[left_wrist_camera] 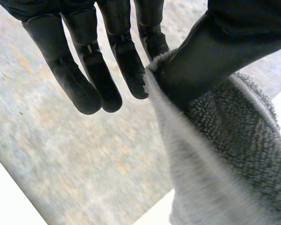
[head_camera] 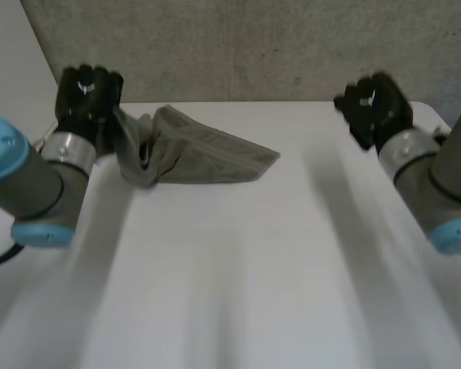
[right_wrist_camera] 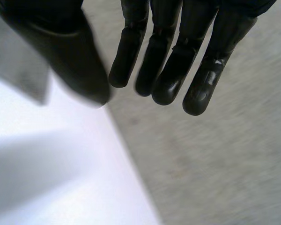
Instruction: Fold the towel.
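Pinching the soft, floppy towel [head_camera: 207, 157] at its edge is the left hand [head_camera: 88, 91]. The nearly closed, empty right hand [head_camera: 375, 108] should grab a corner.

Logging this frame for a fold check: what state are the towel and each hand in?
towel: bunched, one end held up by the left hand, the rest lying on the table.
left hand: shut on the towel's edge, pinched between thumb and fingers.
right hand: nearly closed, holding nothing.
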